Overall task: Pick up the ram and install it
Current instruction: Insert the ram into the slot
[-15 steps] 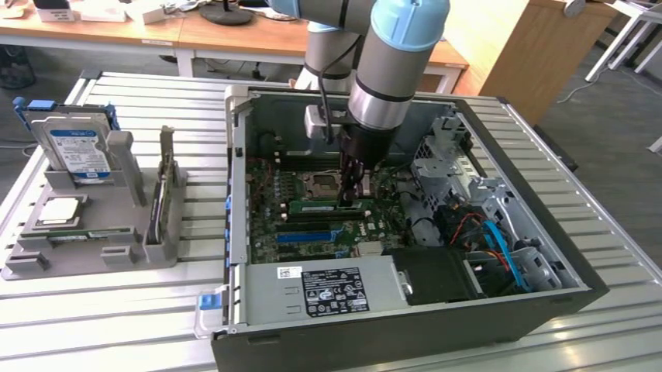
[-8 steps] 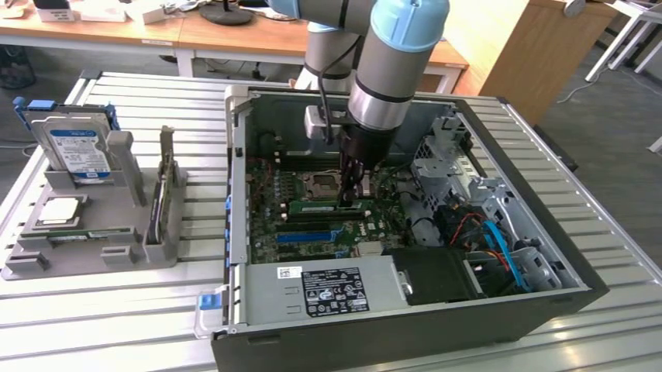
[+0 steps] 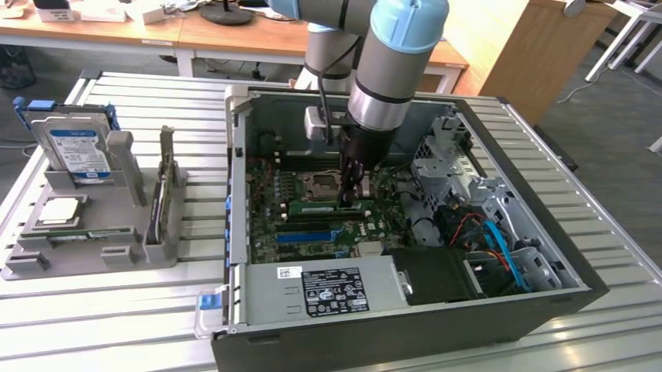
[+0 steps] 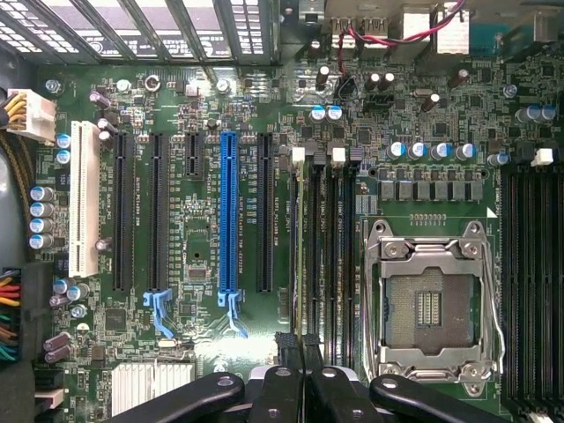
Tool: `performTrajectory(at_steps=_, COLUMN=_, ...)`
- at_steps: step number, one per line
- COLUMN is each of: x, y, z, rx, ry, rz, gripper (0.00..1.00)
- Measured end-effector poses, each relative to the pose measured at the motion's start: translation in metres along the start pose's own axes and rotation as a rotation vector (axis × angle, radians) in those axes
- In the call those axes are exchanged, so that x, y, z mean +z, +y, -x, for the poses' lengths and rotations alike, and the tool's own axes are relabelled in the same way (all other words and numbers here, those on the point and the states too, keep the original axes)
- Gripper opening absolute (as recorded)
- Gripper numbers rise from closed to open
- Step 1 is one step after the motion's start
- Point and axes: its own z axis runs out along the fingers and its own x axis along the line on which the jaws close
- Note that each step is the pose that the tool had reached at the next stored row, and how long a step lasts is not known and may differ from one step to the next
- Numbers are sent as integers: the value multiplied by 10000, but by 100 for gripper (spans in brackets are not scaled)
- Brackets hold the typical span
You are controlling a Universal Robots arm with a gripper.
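Observation:
The ram (image 3: 313, 207) is a slim green stick standing on edge in a memory slot of the motherboard (image 4: 203, 97), between the blue slot strip (image 3: 305, 232) and the processor socket (image 3: 321, 184). My gripper (image 3: 352, 203) reaches straight down into the open computer case (image 3: 414, 341) and meets the ram partway along its length. In the wrist view the two black fingertips (image 4: 291, 348) are pressed together, in line with the memory slot (image 4: 298, 247) that has a white latch. There the ram shows as a thin edge running away from the gripper (image 4: 302, 344).
A grey parts tray (image 3: 93, 260) on the exterior view's left holds a hard drive (image 3: 77, 151), a processor (image 3: 60, 211) and an upright card (image 3: 163, 198). The power supply (image 3: 325, 291) and drive cage with blue and red cables (image 3: 497, 240) crowd the case. More memory slots (image 4: 529, 264) lie beyond the socket (image 4: 432, 304).

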Motion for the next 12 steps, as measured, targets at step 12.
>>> performTrajectory(at_steps=12, x=9, y=0, z=0, rx=0, ry=3, rz=1, gripper=12)
